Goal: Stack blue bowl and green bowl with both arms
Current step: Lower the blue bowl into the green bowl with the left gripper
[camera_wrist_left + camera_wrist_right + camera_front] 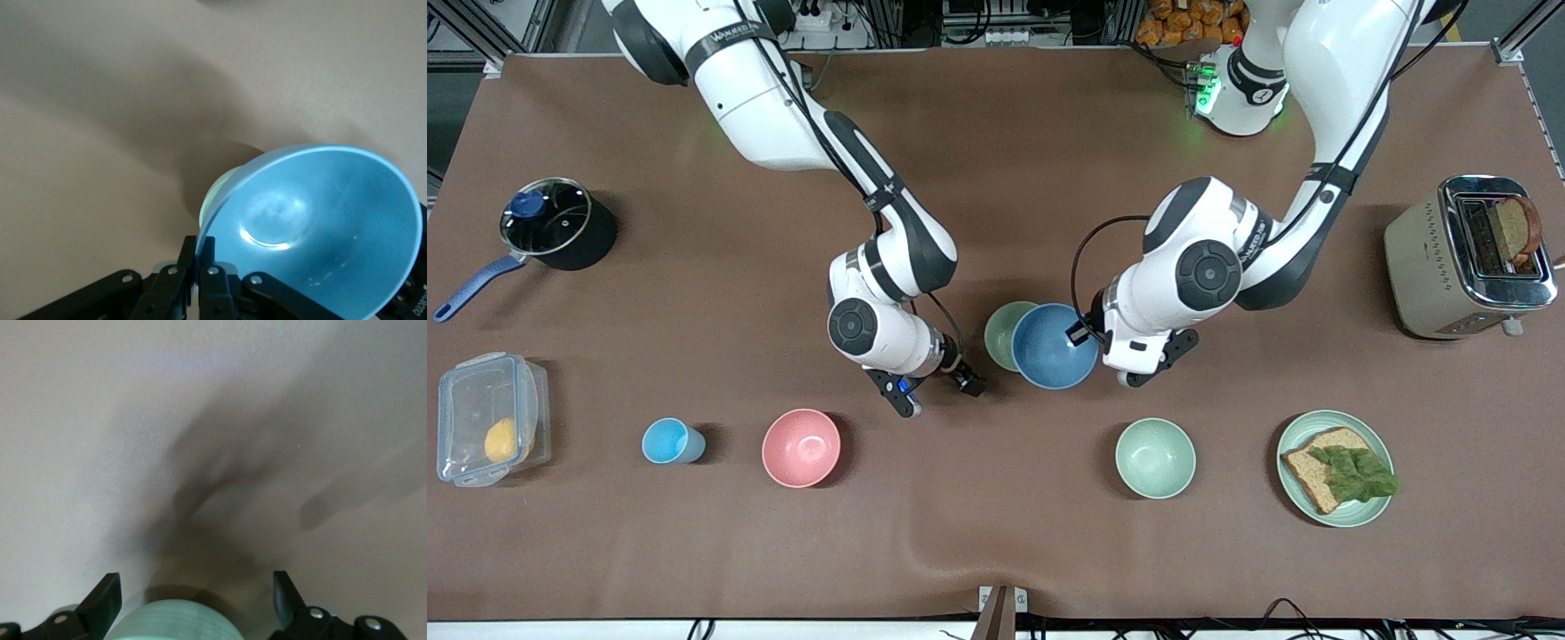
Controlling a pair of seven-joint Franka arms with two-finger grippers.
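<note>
The blue bowl (1052, 348) is tilted and overlaps the green bowl (1003, 333), which stands on the table at its middle. My left gripper (1083, 334) is shut on the blue bowl's rim (220, 213) and holds it partly over the green bowl (215, 199). My right gripper (940, 392) is open and empty, just beside the green bowl toward the right arm's end. In the right wrist view a pale green curved wall (175, 621), apparently the green bowl, shows between the open fingers (107, 597).
Nearer the front camera stand a pink bowl (801, 447), a light-blue cup (669, 441), a mint-green bowl (1155, 458) and a plate with bread (1338, 468). A toaster (1467, 258), a lidded pot (551, 224) and a plastic box (487, 418) stand at the table's ends.
</note>
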